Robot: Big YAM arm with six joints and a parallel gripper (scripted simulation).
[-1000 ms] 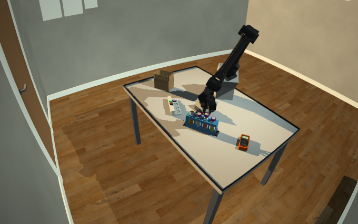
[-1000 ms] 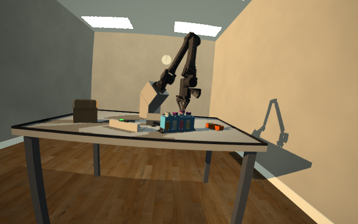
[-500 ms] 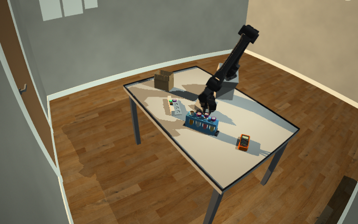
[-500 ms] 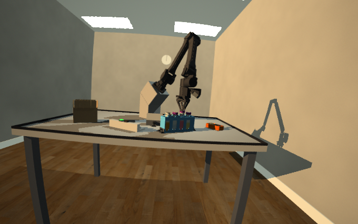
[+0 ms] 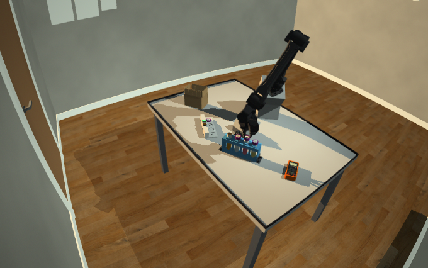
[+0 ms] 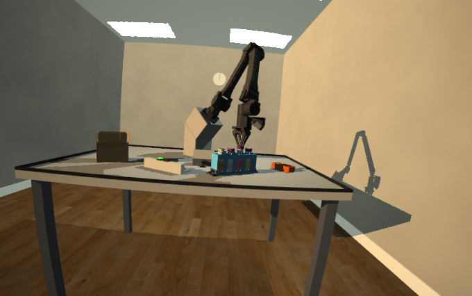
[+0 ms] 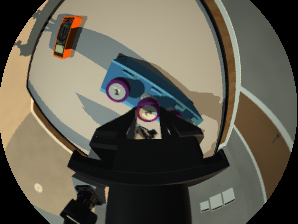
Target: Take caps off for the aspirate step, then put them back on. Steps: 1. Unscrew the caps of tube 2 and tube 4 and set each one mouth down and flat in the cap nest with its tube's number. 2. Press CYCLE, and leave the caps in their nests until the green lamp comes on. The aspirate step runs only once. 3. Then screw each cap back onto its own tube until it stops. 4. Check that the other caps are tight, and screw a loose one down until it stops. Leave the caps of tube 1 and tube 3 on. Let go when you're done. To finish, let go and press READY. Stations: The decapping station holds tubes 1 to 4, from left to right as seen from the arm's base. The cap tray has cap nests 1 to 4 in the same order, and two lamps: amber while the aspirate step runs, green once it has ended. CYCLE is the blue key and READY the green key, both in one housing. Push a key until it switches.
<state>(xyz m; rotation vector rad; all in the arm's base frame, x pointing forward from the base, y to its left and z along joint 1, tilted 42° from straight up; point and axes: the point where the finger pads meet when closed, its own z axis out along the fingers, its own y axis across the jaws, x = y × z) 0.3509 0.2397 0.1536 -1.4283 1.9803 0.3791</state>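
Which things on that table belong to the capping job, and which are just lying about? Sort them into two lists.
Job:
- blue decapping station
- tubes
- purple-rimmed caps
- cap tray
- lit green lamp

Lying about:
- orange multimeter
- open cardboard box

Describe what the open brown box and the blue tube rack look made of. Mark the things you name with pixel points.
The open brown box [image 5: 196, 97] [image 6: 112, 151] looks like matte cardboard: upright flaps, dull tan walls. The blue rectangular tube rack [image 5: 240, 153] [image 6: 234, 171] [image 7: 165, 92] could be plastic or painted metal, judging by its even colour.
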